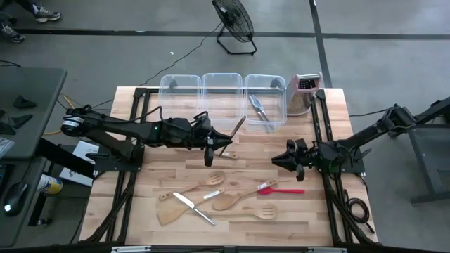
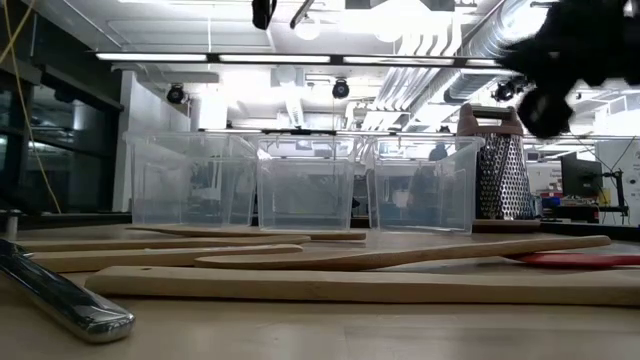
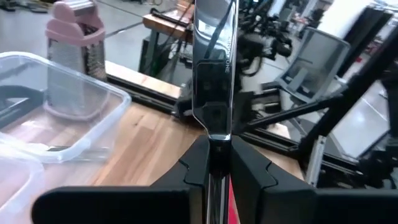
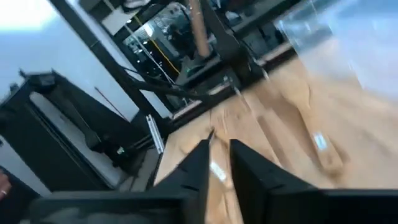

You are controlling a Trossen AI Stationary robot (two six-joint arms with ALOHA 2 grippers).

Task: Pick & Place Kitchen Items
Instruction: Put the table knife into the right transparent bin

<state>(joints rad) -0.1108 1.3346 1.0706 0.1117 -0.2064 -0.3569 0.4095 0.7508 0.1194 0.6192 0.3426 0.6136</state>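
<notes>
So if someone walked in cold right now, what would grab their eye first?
Probably the left gripper mid-table, shut on a shiny metal utensil that it holds up near the three clear tubs. Next, the scatter of wooden spoons and spatulas and the red spatula along the table's front, with the right gripper hovering just behind them.

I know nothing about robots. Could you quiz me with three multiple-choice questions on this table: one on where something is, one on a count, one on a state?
1. Where do silver metal knives lie together?
A. In the clear plastic tub nearest the upright metal box grater
B. On the bare table
C. In the middle tub

2. How many clear tubs are there?
A. Two
B. Five
C. Three

3. What is the left gripper doing?
A. Open, empty
B. Shut on a shiny metal utensil
C. Shut on a wooden spoon

Answers: A, the knives lie inside it; C, three stand in a row; B, the fingers clamp the blade.
</notes>
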